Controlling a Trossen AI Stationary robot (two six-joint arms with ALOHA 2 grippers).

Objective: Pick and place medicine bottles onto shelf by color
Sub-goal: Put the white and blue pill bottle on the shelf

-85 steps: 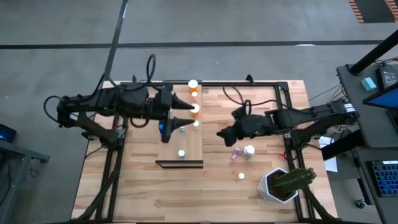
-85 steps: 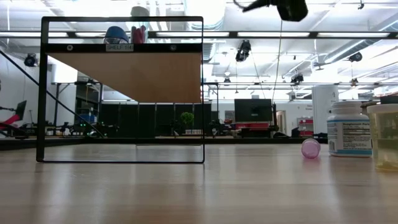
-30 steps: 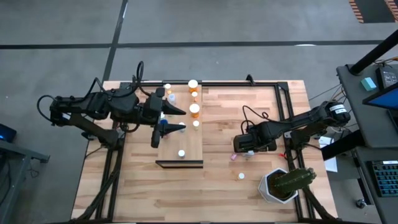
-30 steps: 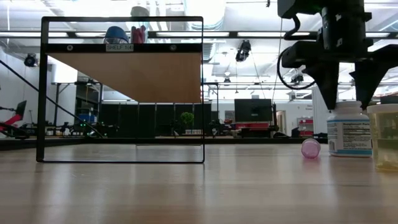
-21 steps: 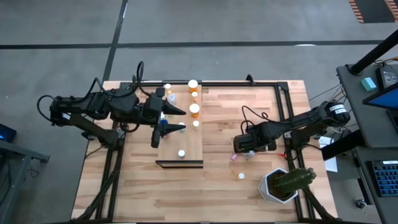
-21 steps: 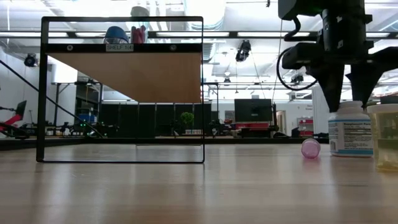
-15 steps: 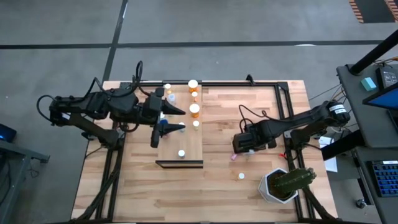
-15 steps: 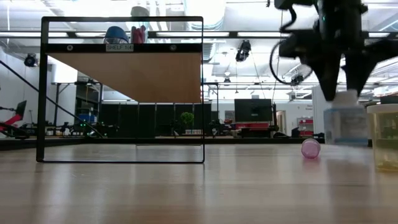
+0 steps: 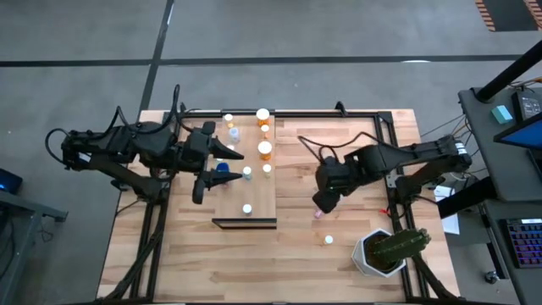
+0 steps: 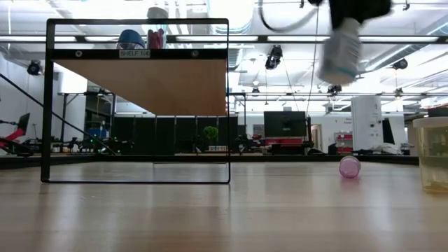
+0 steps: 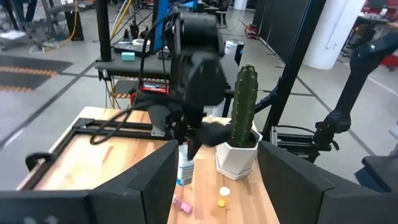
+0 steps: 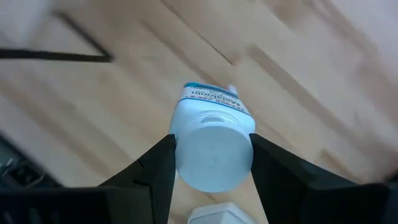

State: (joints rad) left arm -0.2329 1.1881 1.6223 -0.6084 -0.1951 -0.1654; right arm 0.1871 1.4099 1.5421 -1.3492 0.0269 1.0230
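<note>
Right end effector (image 11: 188, 138) gripping white bottle (image 11: 184, 169), cactus pot (image 11: 237, 157) beside

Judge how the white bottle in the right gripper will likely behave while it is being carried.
The white bottle, clamped in the right gripper, looks rigid, so it probably won't deform. Its sides look smooth and rounded between the fingers, so it may swivel or slip. In the low view it hangs tilted above the table; dropped, it would probably roll.

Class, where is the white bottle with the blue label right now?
The white bottle is clamped in the right gripper, lifted off the table right of the shelf, above the pink bottle.
</note>
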